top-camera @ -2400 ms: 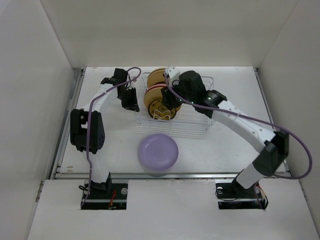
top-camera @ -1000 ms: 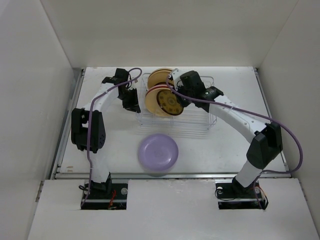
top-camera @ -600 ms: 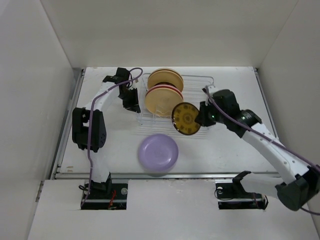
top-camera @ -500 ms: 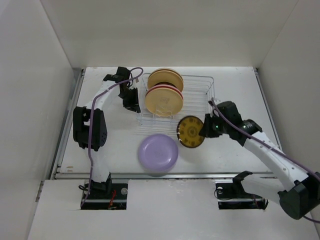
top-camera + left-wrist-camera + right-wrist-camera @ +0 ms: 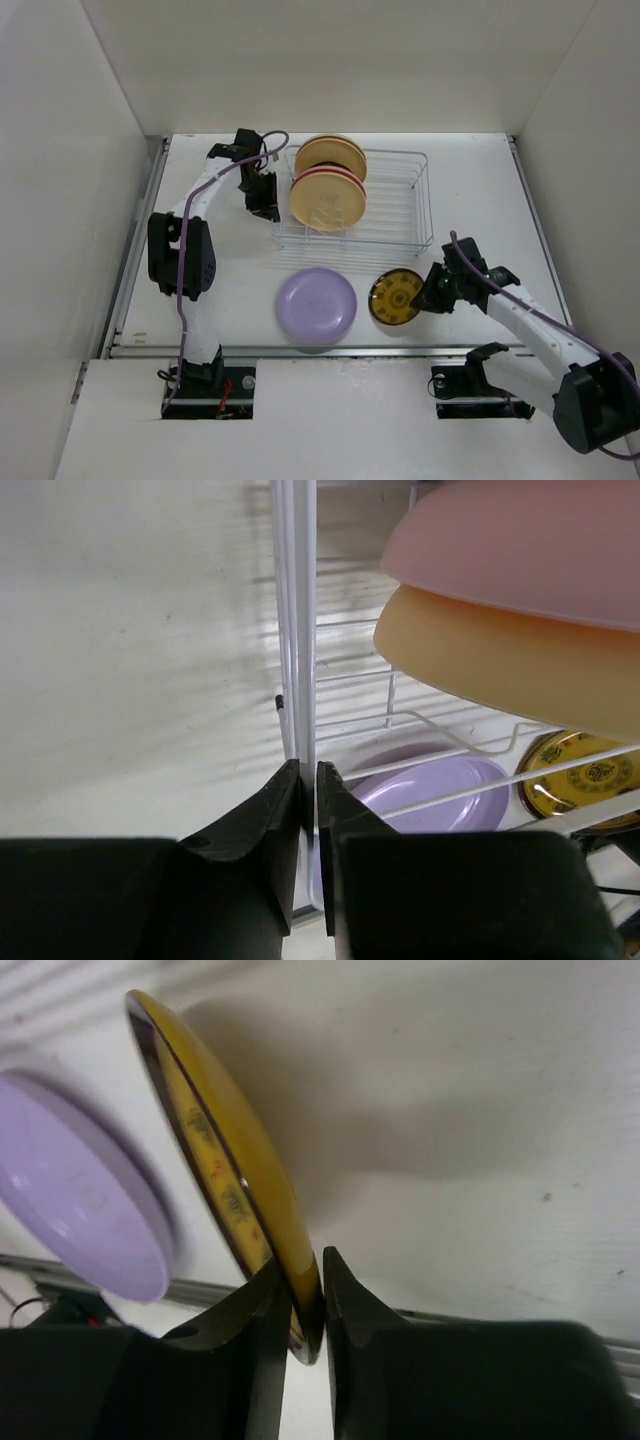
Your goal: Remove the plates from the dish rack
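yellow plate [image 5: 397,298]: we see it out of the rack, tilted, at 3 o'clock of the lavender plate [image 5: 316,305]; we cannot tell whether it touches the table [image 5: 480,200].
right gripper [image 5: 306,1295]: fingers pinching the yellow plate's rim.
lavender plate: flat on the table, at 6 o'clock of the dish rack [image 5: 400,215].
dish rack: cream plate [image 5: 327,203], pink plate [image 5: 330,177] and tan-orange plate [image 5: 330,151] upright at its 9 o'clock end.
left gripper [image 5: 308,780]: we find it clamped on the rack's 9 o'clock side wire.

Two arms, white shell links with black joint housings: left arm [image 5: 205,190], right arm [image 5: 530,325]. A lavender cable [image 5: 180,310] runs along each. Matte black tapered fingers on left pincer [image 5: 308,772] and right pincer [image 5: 305,1260].
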Available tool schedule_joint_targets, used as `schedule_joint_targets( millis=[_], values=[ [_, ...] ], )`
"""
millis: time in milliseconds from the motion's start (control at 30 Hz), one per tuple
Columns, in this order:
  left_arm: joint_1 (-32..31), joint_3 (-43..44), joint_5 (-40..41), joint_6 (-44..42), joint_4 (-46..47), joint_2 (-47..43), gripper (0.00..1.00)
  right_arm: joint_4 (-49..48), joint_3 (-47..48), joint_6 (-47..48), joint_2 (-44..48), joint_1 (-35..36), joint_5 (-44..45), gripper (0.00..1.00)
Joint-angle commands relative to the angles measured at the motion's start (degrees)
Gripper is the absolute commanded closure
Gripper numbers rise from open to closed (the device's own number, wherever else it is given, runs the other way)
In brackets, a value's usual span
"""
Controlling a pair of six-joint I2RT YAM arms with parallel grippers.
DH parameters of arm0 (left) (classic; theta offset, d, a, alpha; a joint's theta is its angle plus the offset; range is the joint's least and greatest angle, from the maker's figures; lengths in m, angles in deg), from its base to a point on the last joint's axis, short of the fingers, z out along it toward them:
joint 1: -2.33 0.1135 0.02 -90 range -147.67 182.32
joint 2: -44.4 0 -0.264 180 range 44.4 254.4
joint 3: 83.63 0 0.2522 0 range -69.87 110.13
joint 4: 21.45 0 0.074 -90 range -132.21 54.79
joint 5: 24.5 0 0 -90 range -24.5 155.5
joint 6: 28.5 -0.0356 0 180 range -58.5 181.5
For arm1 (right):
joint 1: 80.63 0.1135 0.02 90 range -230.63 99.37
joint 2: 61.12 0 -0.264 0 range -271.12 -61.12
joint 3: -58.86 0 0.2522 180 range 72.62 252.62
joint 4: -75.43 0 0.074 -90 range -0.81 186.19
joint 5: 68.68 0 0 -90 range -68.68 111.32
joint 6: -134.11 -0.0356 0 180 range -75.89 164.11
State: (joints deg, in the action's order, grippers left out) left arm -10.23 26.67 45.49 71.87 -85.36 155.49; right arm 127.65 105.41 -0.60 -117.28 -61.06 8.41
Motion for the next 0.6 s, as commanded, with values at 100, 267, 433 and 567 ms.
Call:
schedule_joint_targets(
  millis=[100,267,433,567],
  values=[
    [-0.6,4.4,4.2,-4.4,-1.7,-4.9,0.76,-4.6,-3.3,-6.0,-2.5,-1.4,3.1,0.62],
    [-3.1,4.4,6.7,-8.3,-1.7,-6.8,0.66,-4.6,-3.3,-6.0,-3.7,-1.4,4.2,0.5],
    [-9.1,8.1,12.3,-18.5,1.1,-8.0,0.54,-2.3,-0.7,-5.4,-1.0,-1.4,5.3,0.37],
    [-15.1,10.7,21.8,-26.8,4.1,-7.2,0.46,4.0,5.2,-3.6,2.4,-1.4,9.6,0.27]
  ],
)
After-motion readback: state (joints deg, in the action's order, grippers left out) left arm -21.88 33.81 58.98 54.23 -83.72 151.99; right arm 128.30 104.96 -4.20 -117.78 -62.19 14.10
